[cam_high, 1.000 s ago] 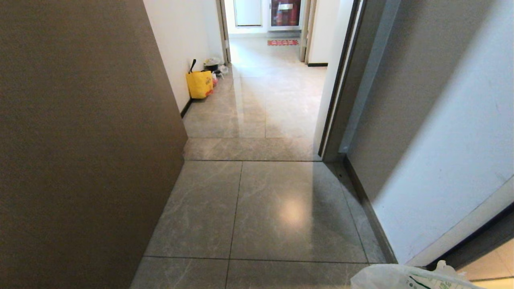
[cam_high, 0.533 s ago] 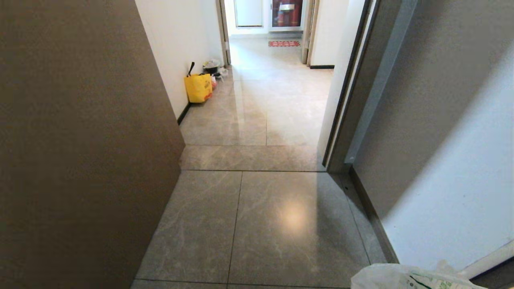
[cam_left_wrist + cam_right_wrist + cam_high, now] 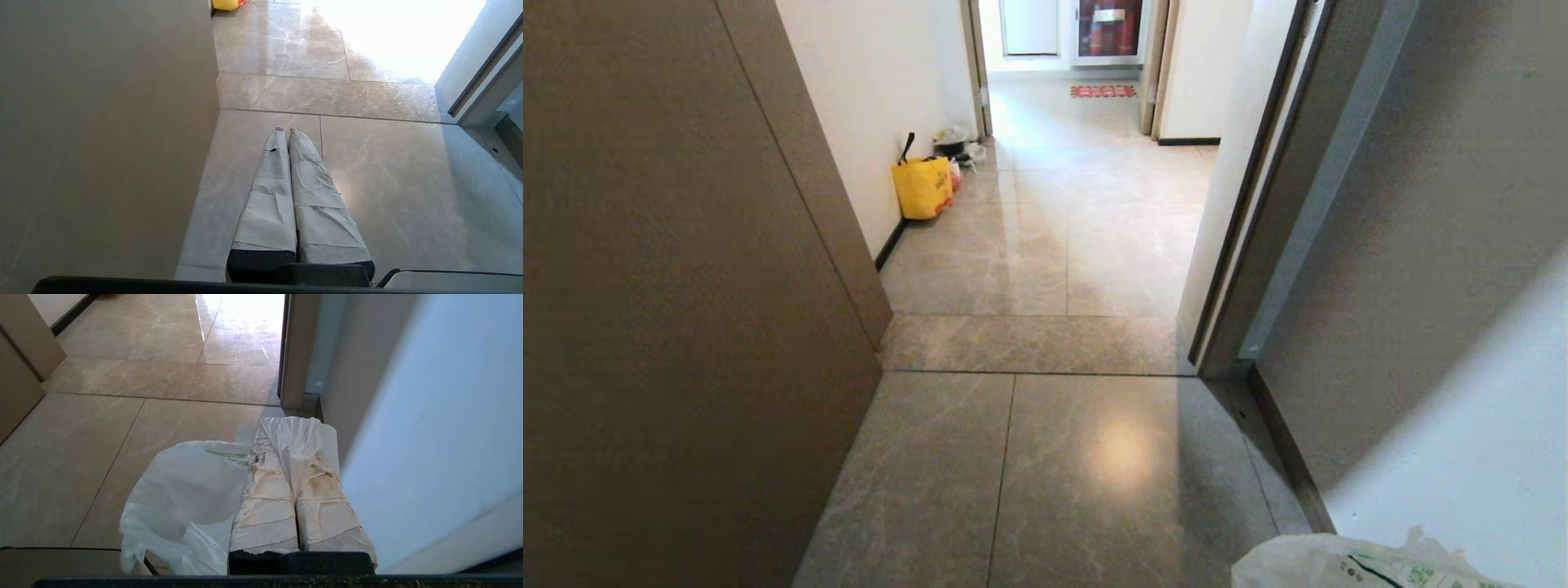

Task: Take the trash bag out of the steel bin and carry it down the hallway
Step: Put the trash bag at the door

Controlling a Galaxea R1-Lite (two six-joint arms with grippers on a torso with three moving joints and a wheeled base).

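Closest in, the right gripper [image 3: 292,430] has its two tape-wrapped fingers [image 3: 267,510] pressed together, pinching a loop handle of the trash bag [image 3: 184,490]. The handle's thin plastic comes up between the fingers and drapes over their tips. The rest of the bag, translucent white with a bit of green print, hangs beside and below the fingers, just above the floor [image 3: 1054,474], right next to the white wall [image 3: 429,437] on the robot's right. From the head camera only the bag's crumpled top [image 3: 1339,563] pokes into the bottom right corner.

The left gripper [image 3: 288,131] holds nothing; its wrapped fingers are closed flat against each other and point out over the glossy tiles, with a brown panel [image 3: 686,327] close on its left side.

Further on, a narrower strip of tile runs across the floor at a dark door frame [image 3: 1258,245] on the right. Beyond that the hallway [image 3: 1086,204] opens up: marbled grey-beige tiles, white walls, black baseboards. A yellow tote [image 3: 922,186] with black handles sits against the left wall, with some small clutter just behind it. At the far end there's a red mat [image 3: 1103,91] on the floor.
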